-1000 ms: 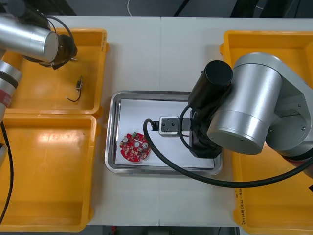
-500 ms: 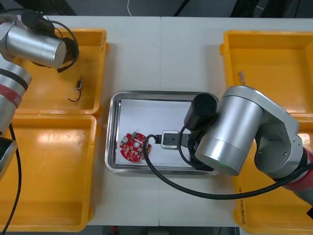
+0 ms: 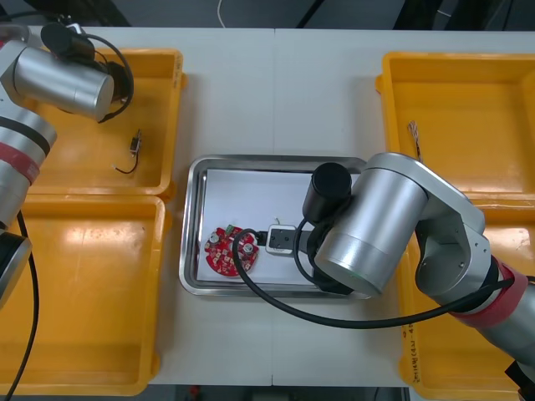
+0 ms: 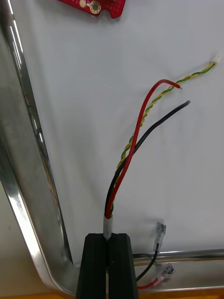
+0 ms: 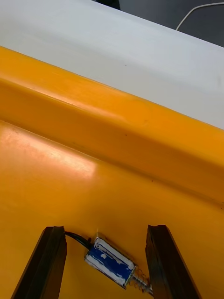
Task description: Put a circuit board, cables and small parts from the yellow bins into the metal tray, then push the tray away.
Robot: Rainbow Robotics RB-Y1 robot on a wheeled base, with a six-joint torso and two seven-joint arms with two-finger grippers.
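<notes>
With the circuit board [image 3: 226, 252] already in the metal tray [image 3: 191, 251], the right gripper [image 4: 108, 239] pinches the cables [image 4: 116, 191] over it while the left gripper [image 5: 105, 229] hangs wide above a small metal part [image 5: 110, 261] in a yellow bin [image 5: 112, 140]; the push awaits

Robotics laboratory or electronics-assembly workstation. A plain light table [image 3: 276, 92] carries yellow bins [image 3: 84, 292] at both sides and, between them, a metal tray [image 3: 251, 161] lined in white. On the tray's white lining lies a round red circuit board [image 3: 219, 251], and above the tray a gripper holds cables [image 4: 120, 187] in red, black and twisted yellow-green. Two silver robot arms [image 3: 376, 225] reach over the table, and a dark floor [image 3: 167, 12] lies beyond its far edge.
</notes>
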